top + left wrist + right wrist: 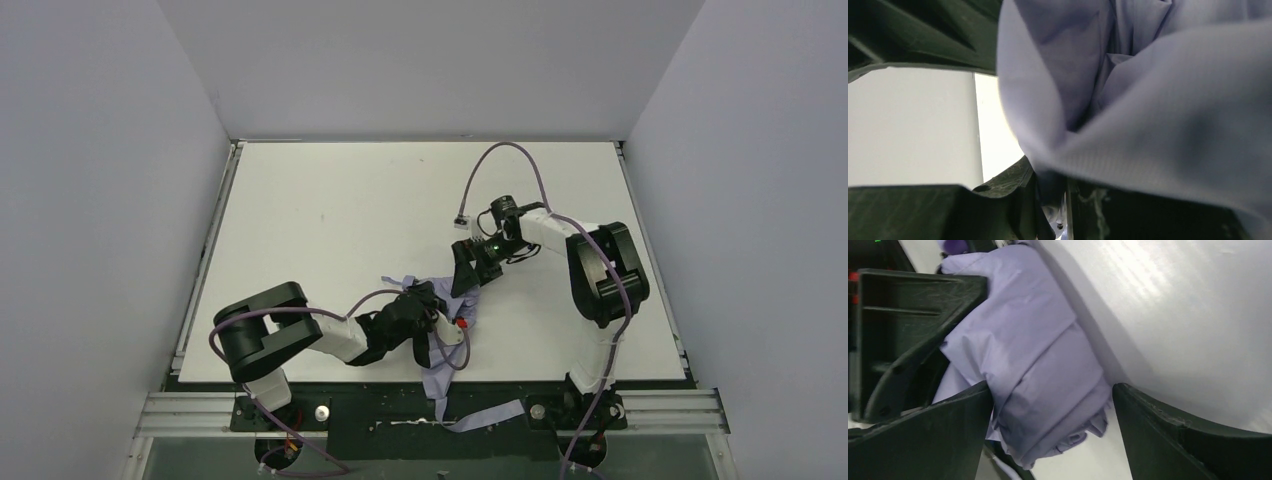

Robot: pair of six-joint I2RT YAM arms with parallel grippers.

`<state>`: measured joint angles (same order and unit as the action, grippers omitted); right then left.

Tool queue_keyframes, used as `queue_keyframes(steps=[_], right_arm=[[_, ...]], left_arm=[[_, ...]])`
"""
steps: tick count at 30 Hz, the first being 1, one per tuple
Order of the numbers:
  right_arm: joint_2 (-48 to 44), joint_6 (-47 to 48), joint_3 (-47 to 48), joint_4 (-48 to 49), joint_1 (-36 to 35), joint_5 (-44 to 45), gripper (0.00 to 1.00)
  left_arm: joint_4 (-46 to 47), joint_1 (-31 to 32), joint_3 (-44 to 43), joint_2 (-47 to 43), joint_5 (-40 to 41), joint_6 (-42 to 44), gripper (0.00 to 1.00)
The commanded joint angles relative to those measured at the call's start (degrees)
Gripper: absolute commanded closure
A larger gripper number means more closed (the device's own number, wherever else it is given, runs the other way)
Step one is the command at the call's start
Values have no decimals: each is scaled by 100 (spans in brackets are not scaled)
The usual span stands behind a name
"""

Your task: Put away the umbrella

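**Top external view: umbrella [447, 372] loose at the near edge, one gripper on it, one standing wide**

Top external view shows the umbrella as a crumpled run of pale lavender fabric at 6 o'clock on the white bench [330, 200]. It runs from between the two grippers down to the near edge. A strip of the same fabric trails past that edge onto the dark base plate [380, 410] between the arm mounts.

The left gripper [432, 322] sits at 9 o'clock of the fabric and touches it. Its wrist view is almost filled with lavender folds, and the dark fingers [998, 205] stand close together with cloth pinched in the narrow slot between them. It has hold of the umbrella's fabric.

The right gripper [468, 272] is at 1 o'clock of the bundle and points down toward it. In its wrist view the jaws stand wide apart, astride a rolled, pleated part of the umbrella. The fabric lies against one finger [923, 440], with bare bench showing between it and the other, so nothing is clamped.

A purple cable [520, 160] arcs above the right arm. The shaft, handle and strap cannot be made out in any view.
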<state>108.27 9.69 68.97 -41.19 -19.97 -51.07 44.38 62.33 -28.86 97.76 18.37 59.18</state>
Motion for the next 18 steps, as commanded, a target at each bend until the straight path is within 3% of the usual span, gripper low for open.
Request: queue_keyframes(steps=[1, 4, 8, 15, 18], right_arm=[[190, 293, 118, -341, -170, -190, 10], [237, 275, 5, -381, -256, -122, 17], [303, 150, -129, -273, -274, 49, 43], [203, -7, -42, -96, -337, 273, 74], [77, -107, -120, 185, -495, 634, 77]], left_arm=[[90, 4, -12, 69, -10, 31, 100], [30, -70, -52, 44, -9, -41, 100], [-19, -166, -121, -12, 75, -234, 100], [-924, -385, -514, -547, 30, -1010, 100], [-1519, -497, -693, -860, -225, -1382, 76]])
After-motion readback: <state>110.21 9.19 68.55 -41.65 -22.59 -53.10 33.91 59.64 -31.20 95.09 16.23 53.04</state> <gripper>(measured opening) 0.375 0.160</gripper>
